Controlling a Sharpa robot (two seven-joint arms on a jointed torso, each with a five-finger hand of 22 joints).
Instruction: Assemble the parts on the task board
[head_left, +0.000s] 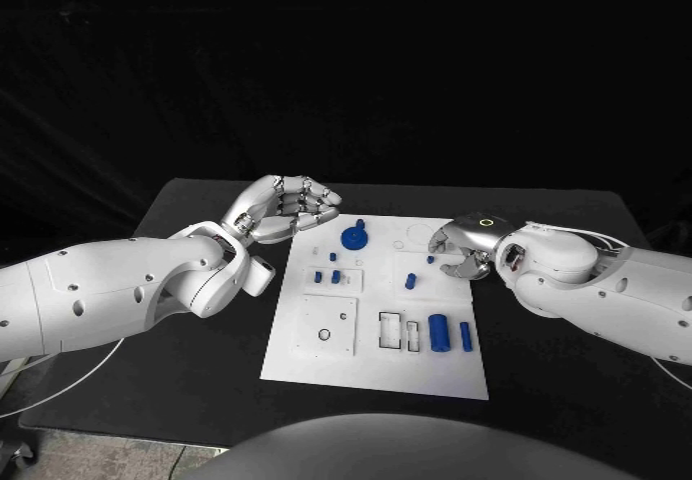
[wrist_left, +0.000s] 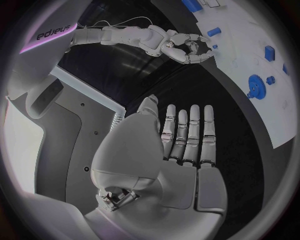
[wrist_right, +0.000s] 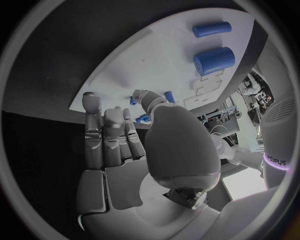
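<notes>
Both robot hands hover empty beside task board (head_left: 378, 372) edges.

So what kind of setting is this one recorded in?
Most likely a robotics lab test bench: a black table against a dark backdrop, bearing a white task board with blue parts such as a gear, and equipment racks in the right wrist view.

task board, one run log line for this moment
task board: blue parts on it | left hand: open, off board's far left corner | right hand: open, over right edge
</notes>
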